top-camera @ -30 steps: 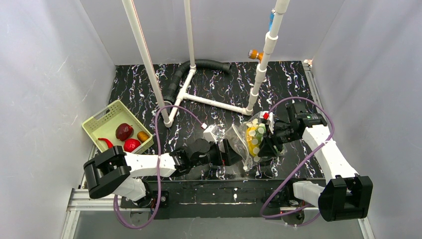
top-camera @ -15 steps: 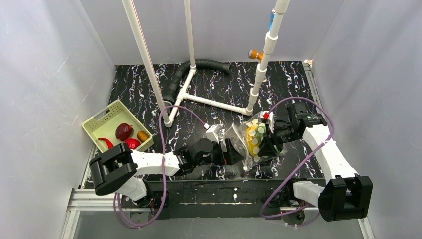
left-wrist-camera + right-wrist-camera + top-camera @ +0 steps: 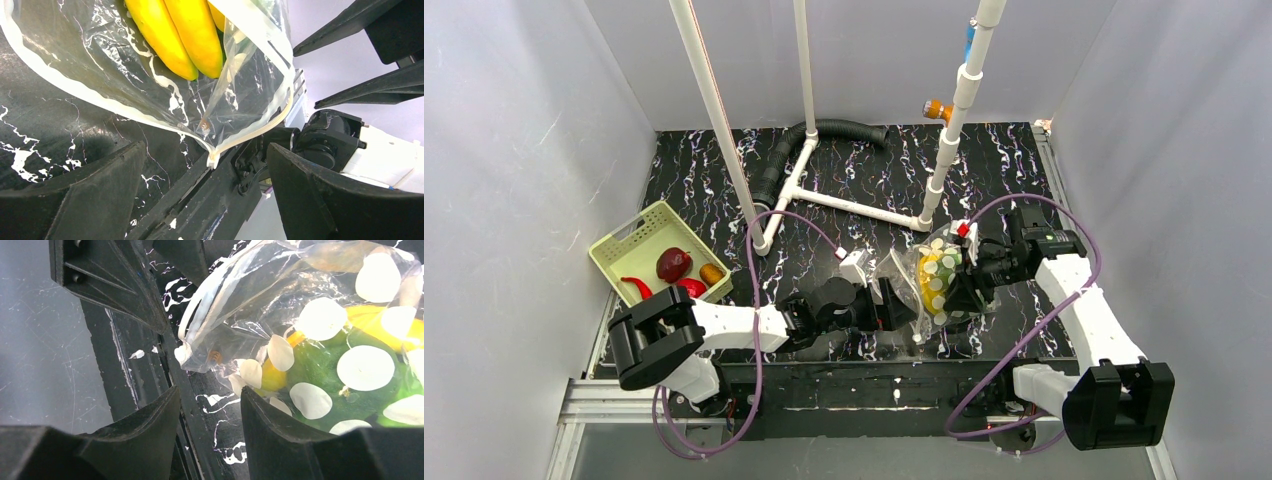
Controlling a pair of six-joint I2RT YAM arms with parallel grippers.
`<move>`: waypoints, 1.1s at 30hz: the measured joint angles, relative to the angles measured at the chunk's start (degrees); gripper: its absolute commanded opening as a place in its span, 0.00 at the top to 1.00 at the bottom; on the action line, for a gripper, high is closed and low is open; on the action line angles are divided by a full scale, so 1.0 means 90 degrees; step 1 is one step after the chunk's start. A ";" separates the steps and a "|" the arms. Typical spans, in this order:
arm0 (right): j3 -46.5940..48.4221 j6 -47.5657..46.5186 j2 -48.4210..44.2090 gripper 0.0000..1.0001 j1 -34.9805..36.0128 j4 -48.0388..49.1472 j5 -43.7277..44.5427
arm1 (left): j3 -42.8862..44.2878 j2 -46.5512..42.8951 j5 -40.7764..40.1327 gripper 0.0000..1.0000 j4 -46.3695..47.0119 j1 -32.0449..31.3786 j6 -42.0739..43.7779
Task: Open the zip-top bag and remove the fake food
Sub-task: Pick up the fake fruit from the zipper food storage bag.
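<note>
On the grey-walled black marbled table (image 3: 864,170), a basket (image 3: 624,226) at the left edge holds a dark red fruit (image 3: 673,264) and a chili (image 3: 636,287), while by the near edge the zip-top bag (image 3: 904,270), holding a banana (image 3: 185,35) and a green piece (image 3: 320,370), lies between the wide-spread left gripper (image 3: 206,150) and the right gripper (image 3: 207,392), whose fingers are parted around nothing, with white pipes (image 3: 854,205) behind

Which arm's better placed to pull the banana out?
Left. The left gripper, open, faces the open mouth of the zip-top bag, banana straight ahead; the right gripper is at its dotted side.
</note>
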 measured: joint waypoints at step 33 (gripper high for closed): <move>0.0163 0.1010 -0.0537 0.44 -0.1268 0.0748 -0.0291 | 0.0002 0.0155 -0.0112 0.15 0.0231 -0.0032 -0.0002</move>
